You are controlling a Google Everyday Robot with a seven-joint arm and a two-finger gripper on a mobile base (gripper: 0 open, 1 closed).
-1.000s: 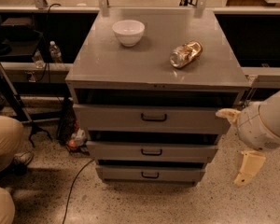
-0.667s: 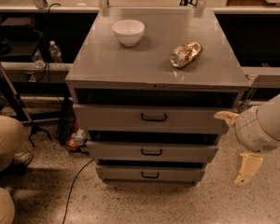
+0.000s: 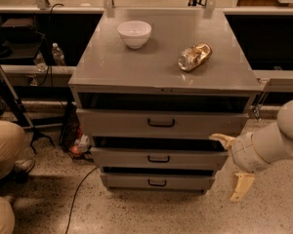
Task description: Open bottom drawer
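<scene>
No readable text or labels, none on gripper (image 3: 229,165) right of cabinet (image 3: 156,65)

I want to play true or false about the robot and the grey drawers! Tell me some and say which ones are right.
1. A white bowl sits on top of the cabinet. True.
2. The gripper is holding the bottom drawer by its handle. False: it is open, off the cabinet's right side, away from the handle.
3. A shiny gold container lies on its side, to the right of the bowl in the picture. True.
4. The cabinet has five drawers. False: it has three.
</scene>
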